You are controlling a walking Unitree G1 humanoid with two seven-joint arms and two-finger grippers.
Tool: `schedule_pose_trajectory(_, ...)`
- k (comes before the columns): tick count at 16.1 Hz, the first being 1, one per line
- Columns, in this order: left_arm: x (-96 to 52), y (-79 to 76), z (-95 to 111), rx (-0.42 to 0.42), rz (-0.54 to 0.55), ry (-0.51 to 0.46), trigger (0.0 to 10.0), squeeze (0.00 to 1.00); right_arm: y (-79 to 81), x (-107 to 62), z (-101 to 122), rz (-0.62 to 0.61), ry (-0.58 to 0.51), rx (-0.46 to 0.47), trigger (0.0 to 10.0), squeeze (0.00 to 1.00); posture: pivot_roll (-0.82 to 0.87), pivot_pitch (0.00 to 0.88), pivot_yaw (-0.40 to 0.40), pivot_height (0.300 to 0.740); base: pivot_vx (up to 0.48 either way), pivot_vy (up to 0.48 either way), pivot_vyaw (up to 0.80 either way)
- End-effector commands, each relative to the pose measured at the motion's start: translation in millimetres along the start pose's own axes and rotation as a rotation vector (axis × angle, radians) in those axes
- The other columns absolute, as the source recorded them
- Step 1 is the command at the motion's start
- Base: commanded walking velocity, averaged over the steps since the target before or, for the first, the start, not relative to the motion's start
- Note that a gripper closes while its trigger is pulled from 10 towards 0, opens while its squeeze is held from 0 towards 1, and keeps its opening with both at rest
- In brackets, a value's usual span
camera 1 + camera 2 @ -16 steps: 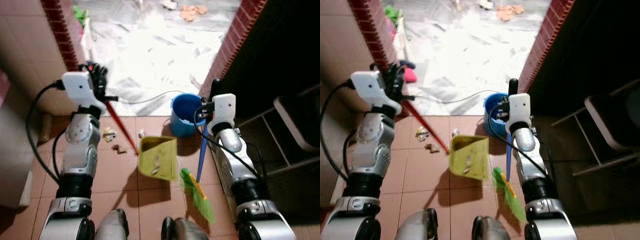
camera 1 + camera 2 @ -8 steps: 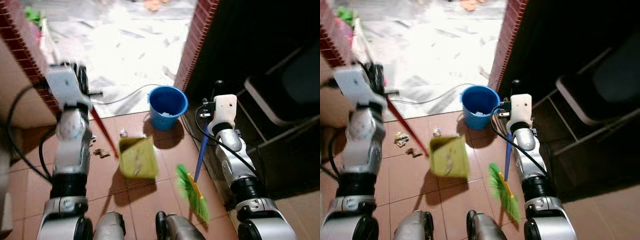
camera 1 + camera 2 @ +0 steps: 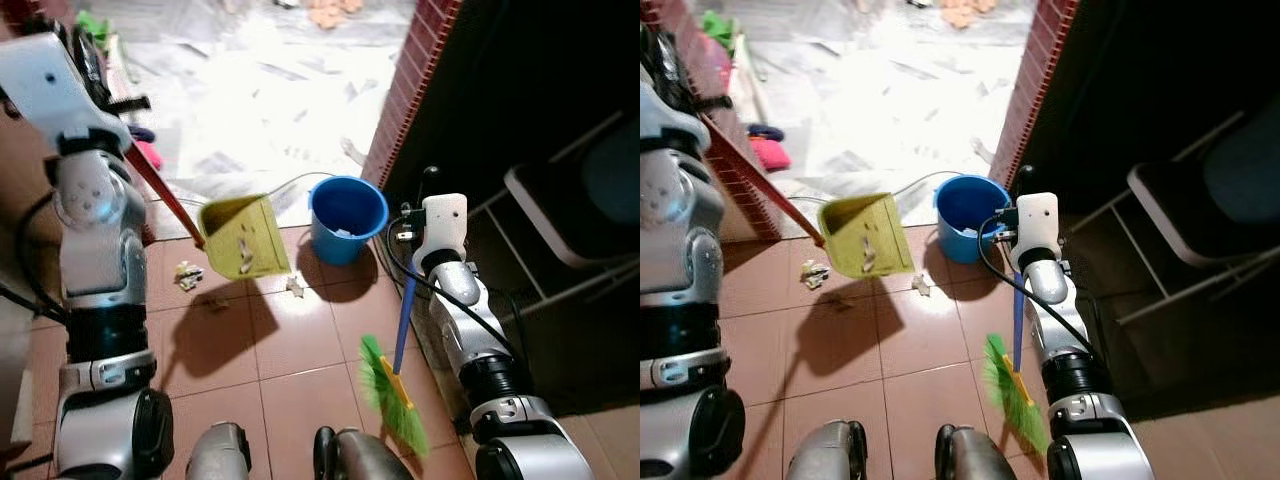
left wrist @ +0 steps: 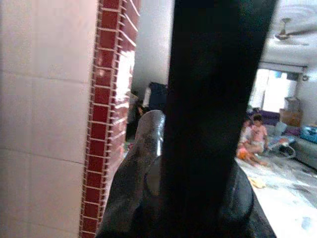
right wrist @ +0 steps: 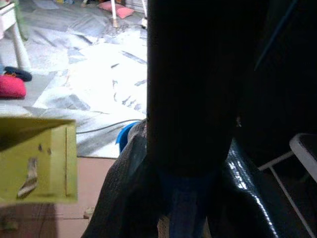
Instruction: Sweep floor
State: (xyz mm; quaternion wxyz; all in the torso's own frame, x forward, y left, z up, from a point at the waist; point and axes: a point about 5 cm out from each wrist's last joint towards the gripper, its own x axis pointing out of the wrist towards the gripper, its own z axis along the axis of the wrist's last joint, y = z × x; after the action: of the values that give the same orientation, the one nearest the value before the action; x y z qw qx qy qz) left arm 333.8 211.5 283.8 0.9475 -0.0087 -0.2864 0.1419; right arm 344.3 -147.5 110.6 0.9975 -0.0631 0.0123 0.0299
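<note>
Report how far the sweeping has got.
Done: some scraps lie in the yellow dustpan. In hand: the left end effector holds the dustpan up off the floor by its red handle, beside the blue bucket; the right end effector holds the green broom. Left: debris on the tiles, and tipping the dustpan out.

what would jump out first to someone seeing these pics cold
The yellow dustpan, lifted off the red tile floor on its red handle with scraps in it, beside the blue bucket at the doorway. To the right, a green broom on a blue stick stands bristles-down by the right arm.
</note>
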Motion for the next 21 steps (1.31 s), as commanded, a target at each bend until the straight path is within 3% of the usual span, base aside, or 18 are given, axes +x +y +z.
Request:
schedule_pose_trajectory(1, 9.8, -5.9, 28, -0.053, -0.001, -0.106, 10.0, 0.0, -0.2, 0.1, -4, 0.007, 0.026, -0.007, 10.0, 0.0, 0.0, 0.096, -0.096, 0.74, 0.0, 0.0, 0.0)
schedule_pose_trajectory(5, 22.8, -21.0, 40, -0.106, -0.01, -0.157, 10.0, 0.0, 4.6, 0.3, -6, 0.02, 0.033, -0.002, 10.0, 0.0, 0.01, 0.1, -0.098, 0.74, 0.0, 0.0, -0.53)
schedule_pose_trajectory(11, 23.6, -48.5, 39, -0.176, -0.067, -0.158, 10.0, 0.0, 6.2, -1.1, -6, 0.033, 0.033, 0.002, 10.0, 0.0, -0.01, 0.103, -0.089, 0.74, 0.22, 0.0, -0.2)
schedule_pose_trajectory(15, 22.9, -50.4, 36, -0.184, -0.07, -0.157, 10.0, 0.0, 9.5, -1.5, -6, 0.05, 0.027, 0.012, 10.0, 0.0, -0.01, 0.106, -0.085, 0.74, 0.455, 0.0, -0.72)
schedule_pose_trajectory(21, 21.5, -51.1, 32, -0.182, -0.074, -0.151, 10.0, 0.0, 13.1, -1.5, -4, 0.071, 0.016, 0.013, 10.0, 0.0, -0.01, 0.105, -0.088, 0.74, 0.47, 0.0, 0.0)
